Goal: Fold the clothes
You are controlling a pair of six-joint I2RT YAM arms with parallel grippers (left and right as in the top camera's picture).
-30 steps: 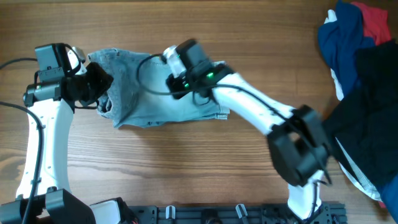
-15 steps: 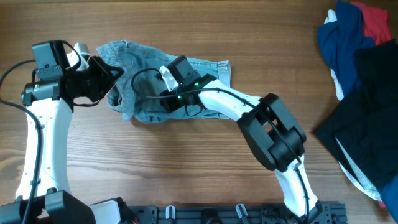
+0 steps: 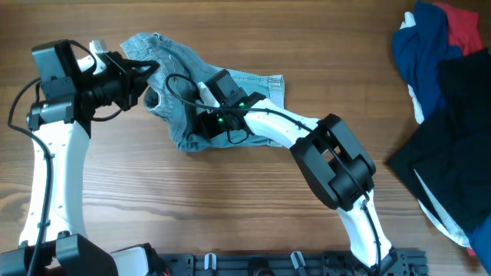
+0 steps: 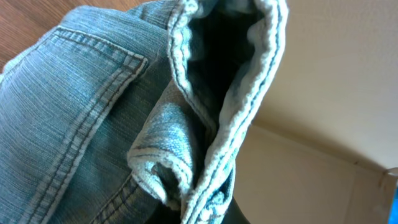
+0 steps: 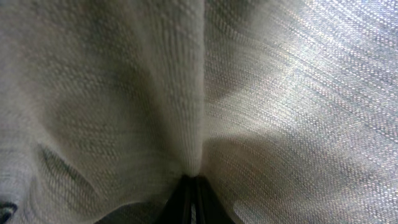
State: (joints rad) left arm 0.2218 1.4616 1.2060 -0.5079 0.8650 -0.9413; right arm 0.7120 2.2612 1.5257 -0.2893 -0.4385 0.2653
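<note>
Denim shorts [image 3: 182, 67] lie bunched on the table [image 3: 230, 207], left of centre, between your arms. Your left gripper [image 3: 144, 73] is clamped on the waistband edge, likely raising it to turn the cloth. Your right gripper [image 3: 201, 121] is pinched into mid-fabric as an anchor. Since a second ago, left has moved farther up-table, right has come nearer, and the shorts are narrower.

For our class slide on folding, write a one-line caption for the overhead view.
The left gripper and right gripper shut on the denim shorts, left at the bunched edge, right mid-fabric.
</note>
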